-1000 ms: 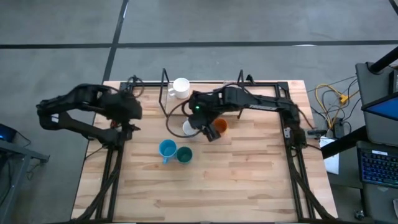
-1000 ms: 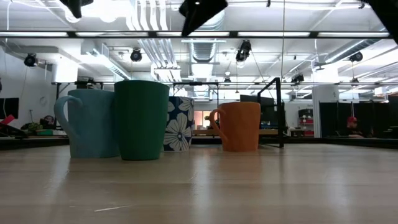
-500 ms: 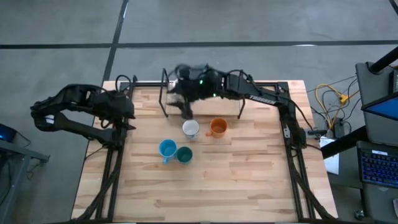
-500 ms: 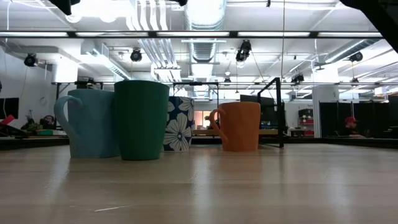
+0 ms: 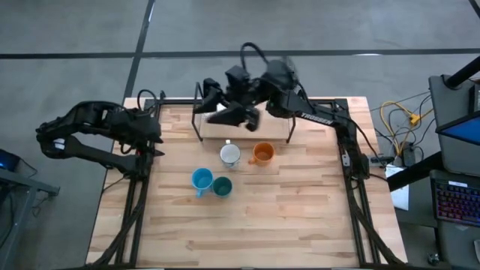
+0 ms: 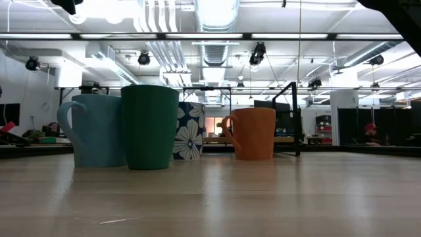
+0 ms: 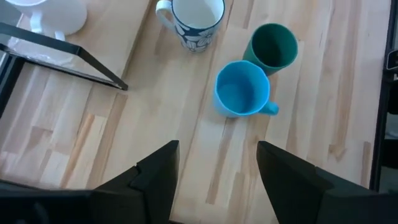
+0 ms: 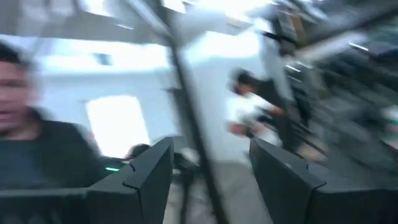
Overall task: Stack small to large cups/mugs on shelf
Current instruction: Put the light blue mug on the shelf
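Right gripper (image 5: 225, 114) raised over the wire-framed wooden shelf (image 5: 244, 129), fingers (image 8: 146, 180) spread and empty, four mugs waiting below on the counter (image 5: 300, 210).

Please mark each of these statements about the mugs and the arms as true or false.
1. The blue mug touches the green cup. True.
2. The orange mug lies on its side. False: it stands upright.
3. The left gripper holds the blue mug. False: it is open and empty.
4. The right gripper is up over the shelf. True.
5. The flowered mug is empty. True.
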Robot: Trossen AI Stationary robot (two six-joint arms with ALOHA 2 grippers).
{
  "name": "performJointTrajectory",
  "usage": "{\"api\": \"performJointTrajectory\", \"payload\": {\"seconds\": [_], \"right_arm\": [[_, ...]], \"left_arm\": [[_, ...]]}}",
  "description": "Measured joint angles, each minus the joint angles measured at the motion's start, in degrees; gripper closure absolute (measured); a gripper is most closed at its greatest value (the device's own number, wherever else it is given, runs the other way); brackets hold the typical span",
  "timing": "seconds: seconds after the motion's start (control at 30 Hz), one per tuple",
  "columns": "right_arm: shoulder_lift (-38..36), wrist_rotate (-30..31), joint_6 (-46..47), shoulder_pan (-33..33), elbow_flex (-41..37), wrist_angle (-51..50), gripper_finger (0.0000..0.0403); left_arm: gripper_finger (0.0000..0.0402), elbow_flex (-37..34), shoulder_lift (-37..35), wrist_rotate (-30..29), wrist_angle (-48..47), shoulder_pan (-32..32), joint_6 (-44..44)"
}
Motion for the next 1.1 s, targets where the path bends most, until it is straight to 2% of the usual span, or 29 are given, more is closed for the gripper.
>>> {"api": "performJointTrajectory", "payload": {"seconds": [0.07, 0.13, 0.27, 0.43, 0.57, 0.8, 0.97, 1.1], "right_arm": [[-0.1, -3.1, 2.7, 0.6, 0.0, 5.9, 0.0197], [-0.4, -5.6, 3.2, 0.8, 0.0, 6.0, 0.0197], [-0.5, -4.4, -0.7, -0.3, 0.0, -7.8, 0.0197], [-0.3, 3.7, -16.6, -1.9, 0.0, -31.0, 0.0197], [-0.2, 12.5, -27.9, -2.4, 0.0, -42.2, 0.0197], [2.5, 27.9, -40.9, -1.8, 0.0, -61.6, 0.0197], [5.1, 28.5, -51.7, 0.7, 0.0, -69.6, 0.0197], [6.1, 28.0, -54.4, 1.8, 0.0, -68.0, 0.0197]], "left_arm": [[0.0201, 0.0, -0.1, 0.0, 0.0, 0.0, 0.0], [0.0201, 0.0, -0.2, 0.0, 0.0, 0.0, 0.0], [0.0201, 0.0, 0.2, 0.0, 0.0, 0.0, 0.0], [0.0201, 0.0, 0.8, 0.0, 0.0, 0.0, 0.0], [0.0201, 0.0, 1.4, 0.0, 0.0, 0.1, 0.0], [0.0201, 0.0, 2.6, 0.0, 0.0, 0.0, 0.0], [0.0201, 0.0, 3.4, 0.0, 0.0, 0.0, 0.5], [0.0201, 0.0, 3.3, 0.0, 0.0, 0.0, 0.5]]}}
